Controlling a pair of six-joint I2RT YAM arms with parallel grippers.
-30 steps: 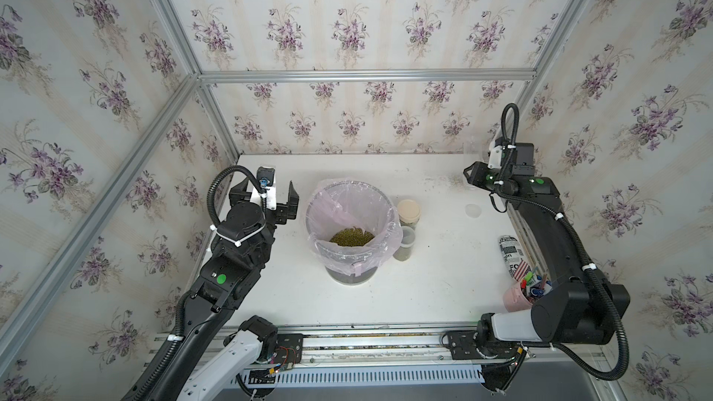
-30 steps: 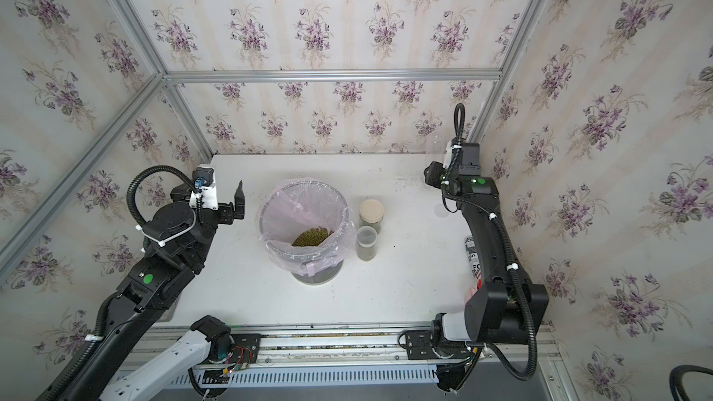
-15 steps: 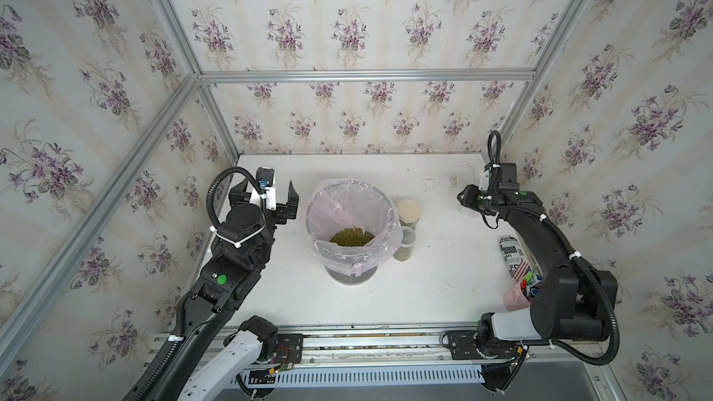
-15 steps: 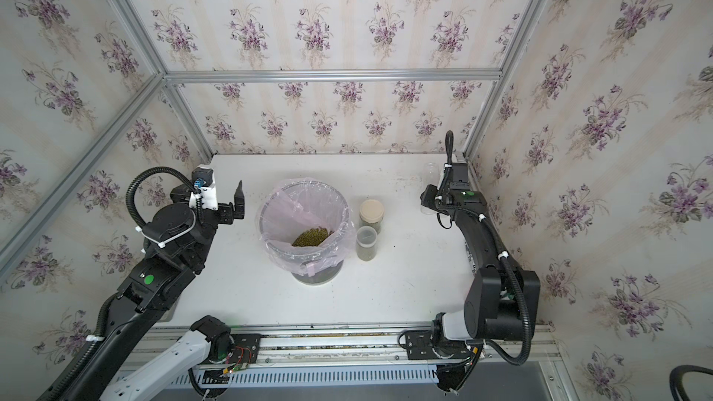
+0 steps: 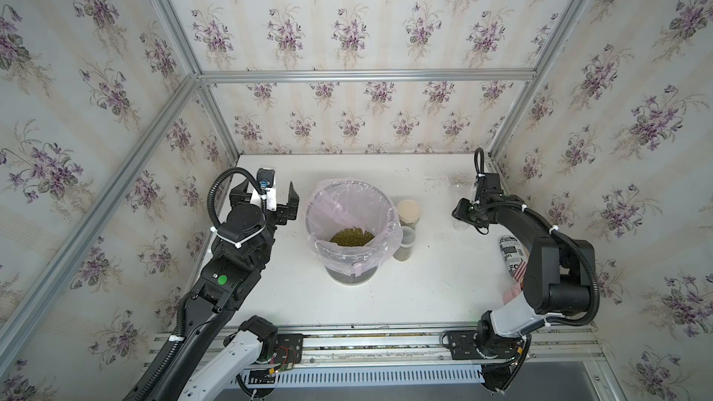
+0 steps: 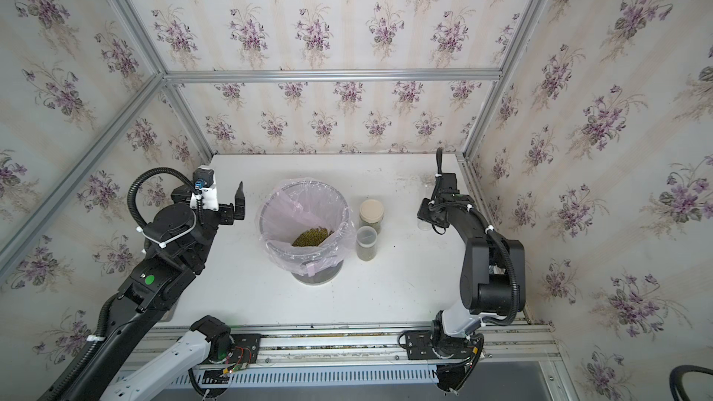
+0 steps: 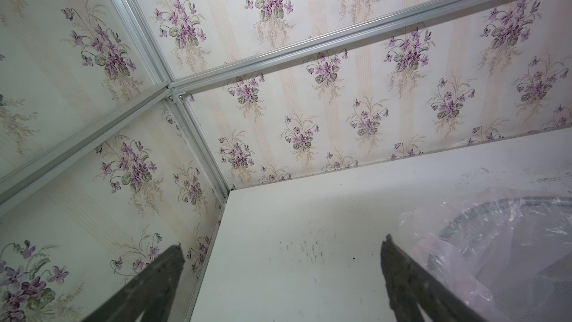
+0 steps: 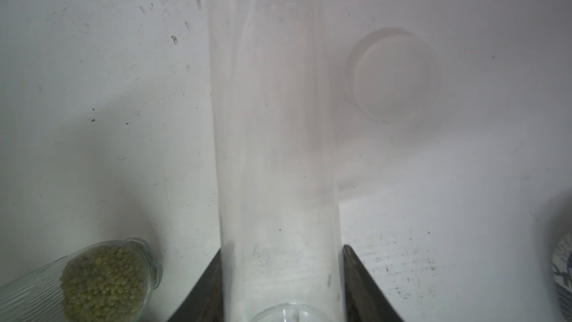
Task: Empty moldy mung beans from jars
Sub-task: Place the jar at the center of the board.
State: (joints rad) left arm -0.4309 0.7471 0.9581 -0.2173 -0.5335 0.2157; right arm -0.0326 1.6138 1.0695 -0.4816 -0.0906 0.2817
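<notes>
My right gripper is shut on a tall clear jar that looks empty; in a top view this gripper sits low over the table's right side. A round whitish lid lies on the table beside it. Mung beans are heaped in the pink-lined bin at the centre. Two jars stand right of the bin: one with a tan lid and a smaller one with beans inside. My left gripper is open and empty, left of the bin.
A black-and-white printed can and a pink cup stand by the right wall, behind my right arm. Papered walls with metal frame bars close in the left, back and right sides. The bin's plastic liner lies close to my left fingers.
My right arm has come down and forward-left from the back right corner, carrying the clear jar towards the table. The left arm has not moved.
</notes>
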